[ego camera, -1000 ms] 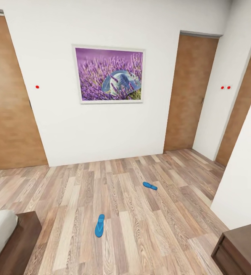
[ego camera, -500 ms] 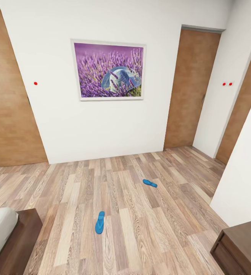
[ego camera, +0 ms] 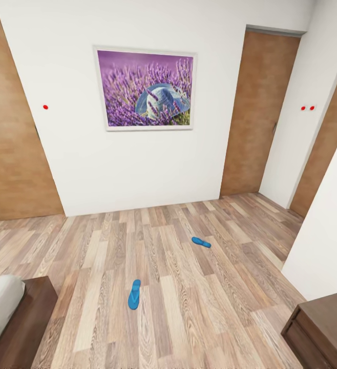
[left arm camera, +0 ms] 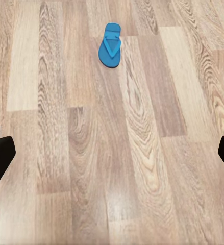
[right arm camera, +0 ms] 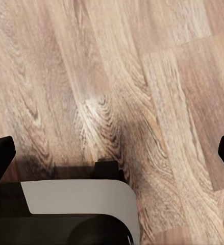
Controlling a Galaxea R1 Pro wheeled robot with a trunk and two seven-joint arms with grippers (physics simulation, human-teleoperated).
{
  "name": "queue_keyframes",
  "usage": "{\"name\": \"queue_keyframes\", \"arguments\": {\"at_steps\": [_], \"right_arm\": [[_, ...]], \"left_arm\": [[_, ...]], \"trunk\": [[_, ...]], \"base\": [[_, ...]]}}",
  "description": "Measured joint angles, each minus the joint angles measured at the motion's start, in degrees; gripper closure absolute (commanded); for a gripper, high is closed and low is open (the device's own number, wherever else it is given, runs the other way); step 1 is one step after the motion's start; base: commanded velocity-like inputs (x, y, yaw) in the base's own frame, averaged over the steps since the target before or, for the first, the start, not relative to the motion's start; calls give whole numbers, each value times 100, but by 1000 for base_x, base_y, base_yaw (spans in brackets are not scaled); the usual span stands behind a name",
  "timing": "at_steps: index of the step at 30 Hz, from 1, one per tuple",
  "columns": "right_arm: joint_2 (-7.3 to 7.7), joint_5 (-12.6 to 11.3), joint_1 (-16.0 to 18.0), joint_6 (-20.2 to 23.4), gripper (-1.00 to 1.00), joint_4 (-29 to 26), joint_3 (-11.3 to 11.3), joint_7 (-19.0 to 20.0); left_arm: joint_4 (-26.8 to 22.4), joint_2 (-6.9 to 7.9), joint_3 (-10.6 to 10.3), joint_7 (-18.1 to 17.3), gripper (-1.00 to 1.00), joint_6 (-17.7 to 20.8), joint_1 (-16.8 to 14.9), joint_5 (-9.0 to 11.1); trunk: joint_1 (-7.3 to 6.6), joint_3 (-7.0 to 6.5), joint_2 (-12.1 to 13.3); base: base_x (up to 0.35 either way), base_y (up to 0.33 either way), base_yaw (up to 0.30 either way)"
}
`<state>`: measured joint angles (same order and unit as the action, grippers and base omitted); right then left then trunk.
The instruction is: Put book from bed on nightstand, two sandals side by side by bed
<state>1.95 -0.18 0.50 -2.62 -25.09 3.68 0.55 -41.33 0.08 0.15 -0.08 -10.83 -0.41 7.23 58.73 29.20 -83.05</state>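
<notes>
Left hand point(left arm camera: 112, 153) seemingly open, blue sandal point(left arm camera: 110, 44) well ahead on floor point(left arm camera: 66, 153)

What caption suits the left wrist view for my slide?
Open left hand above grey-brown wood-plank floor, one bright blue flip-flop sandal lying ahead.

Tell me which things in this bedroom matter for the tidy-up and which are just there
Part of the job:
nearer sandal, lying apart from the other
farther sandal
bed, corner at lower left
nightstand, lower right

Just there:
lavender picture on the wall
wooden doors
red wall dots
</notes>
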Motion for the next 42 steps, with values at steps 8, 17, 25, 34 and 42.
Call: {"name": "queue_keyframes", "arguments": {"at_steps": [8, 17, 25, 34, 42], "right_arm": [[0, -3, 0, 0, -100, -1, 8, 1], [0, 2, 0, 0, -100, 0, 4, 1], [0, 2, 0, 0, -100, 0, 2, 0], [0, 2, 0, 0, -100, 0, 3, 1], [0, 2, 0, 0, -100, 0, 3, 1]], "left_arm": [[1, 0, -1, 0, -100, 0, -1, 1], [0, 0, 0, 0, -100, 4, 0, 0], [0, 0, 0, 0, -100, 3, 0, 0], [0, 0, 0, 0, -100, 6, 0, 0], [0, 0, 0, 0, -100, 7, 0, 0]], "trunk": [[0, 71, 0], [-3, 89, -1], [-1, 90, 0], [-3, 90, -1], [-3, 90, -1]], "base": [[0, 0, -63], [139, -25, -18], [173, -14, -1], [164, -1, 0], [295, 0, 0]]}}
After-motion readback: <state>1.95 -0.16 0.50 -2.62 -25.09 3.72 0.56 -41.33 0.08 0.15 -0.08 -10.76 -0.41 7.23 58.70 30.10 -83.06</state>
